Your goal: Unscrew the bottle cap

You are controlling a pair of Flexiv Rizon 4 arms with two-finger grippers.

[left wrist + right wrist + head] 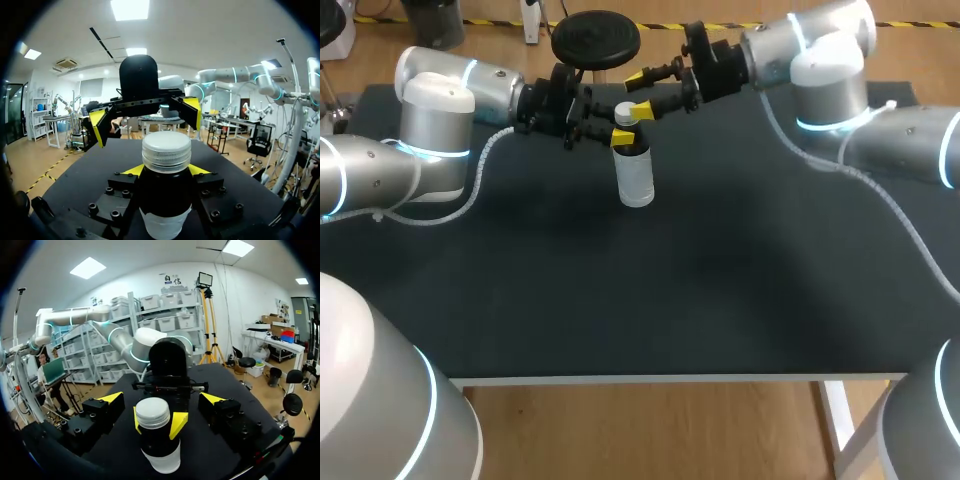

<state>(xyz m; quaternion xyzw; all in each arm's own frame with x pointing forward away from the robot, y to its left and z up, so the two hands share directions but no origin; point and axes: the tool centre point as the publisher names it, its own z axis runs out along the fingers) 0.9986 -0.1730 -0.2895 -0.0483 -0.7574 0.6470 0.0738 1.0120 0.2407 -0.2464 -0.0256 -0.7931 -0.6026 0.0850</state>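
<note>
The left gripper (620,136) is clamping the neck of the black bottle (635,178), which is standing upright on the dark table (720,280) in the upper middle of the head view. The right gripper (640,95) is hanging with its fingers spread wide on either side of the white cap (625,112), touching nothing. The grasp for unscrewing looks not yet made. The right fingers need to close squarely on the cap and then twist, keeping clear of the left gripper's yellow tips, which are crowding in just beneath it.
</note>
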